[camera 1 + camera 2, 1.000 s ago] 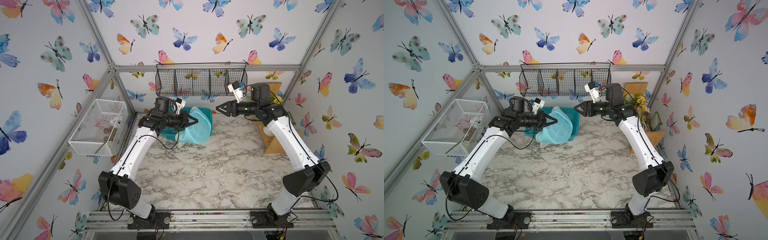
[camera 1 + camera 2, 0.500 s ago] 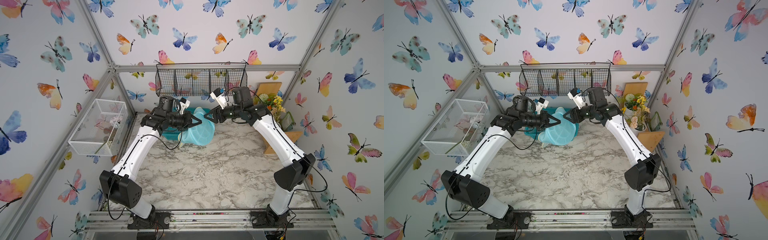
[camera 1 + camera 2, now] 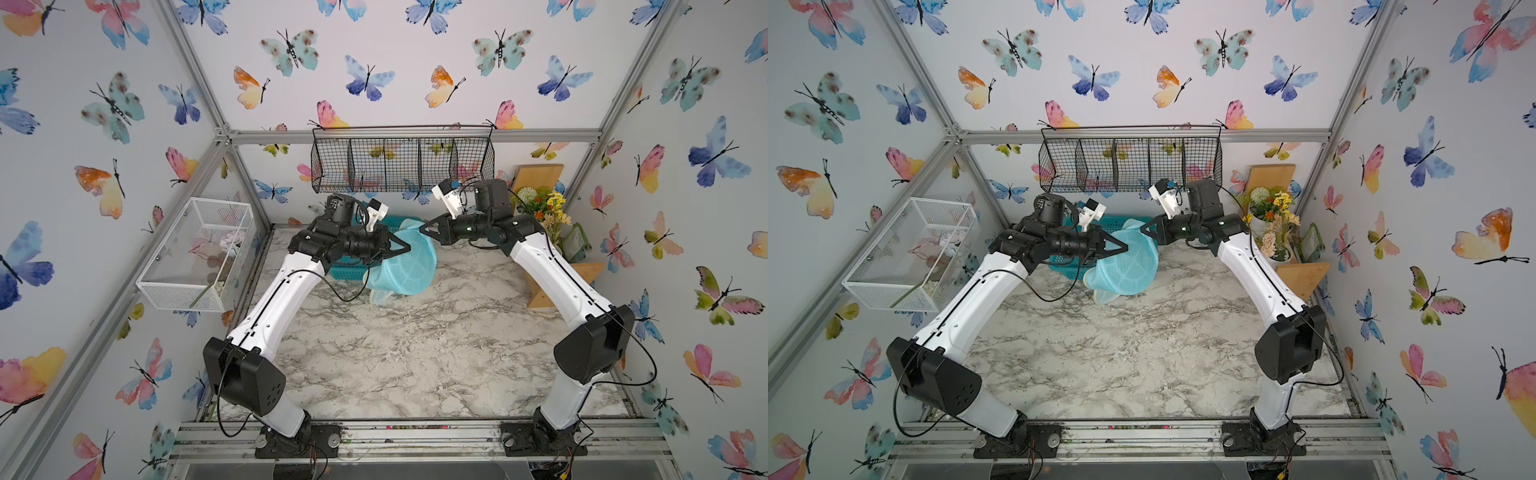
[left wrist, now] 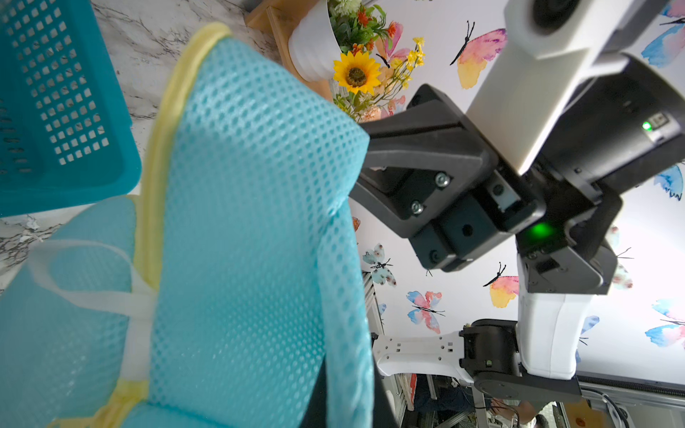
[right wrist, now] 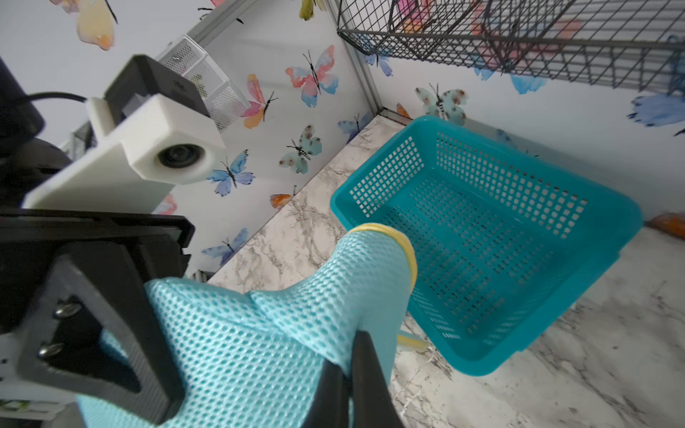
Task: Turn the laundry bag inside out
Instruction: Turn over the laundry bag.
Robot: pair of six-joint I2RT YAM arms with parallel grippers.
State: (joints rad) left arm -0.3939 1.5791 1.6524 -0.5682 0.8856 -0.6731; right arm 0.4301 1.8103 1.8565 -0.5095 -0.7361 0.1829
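Observation:
The light-turquoise mesh laundry bag (image 3: 409, 266) (image 3: 1129, 266) hangs above the back of the marble table, held between both arms. My left gripper (image 3: 407, 249) (image 3: 1125, 250) is shut on its near-left side. In the left wrist view a fold of the mesh (image 4: 241, 222) runs between the left gripper's (image 4: 348, 407) dark fingers, beside the yellow piping (image 4: 159, 148) and a white ribbon (image 4: 92, 296). My right gripper (image 3: 422, 227) (image 3: 1143, 229) is shut on the bag's upper right edge. The right wrist view shows the right gripper (image 5: 350, 389) pinching mesh (image 5: 259, 333).
A rigid teal plastic basket (image 3: 345, 270) (image 5: 500, 259) stands on the table just behind and left of the bag. A black wire basket (image 3: 401, 162) hangs on the back wall and a white wire basket (image 3: 199, 249) on the left wall. Potted flowers (image 3: 540, 208) and wooden shelves (image 3: 582, 270) fill the back right corner.
My right arm has swung left from open air to the bag and its jaws have closed on the bag's edge. The left gripper has kept its hold throughout.

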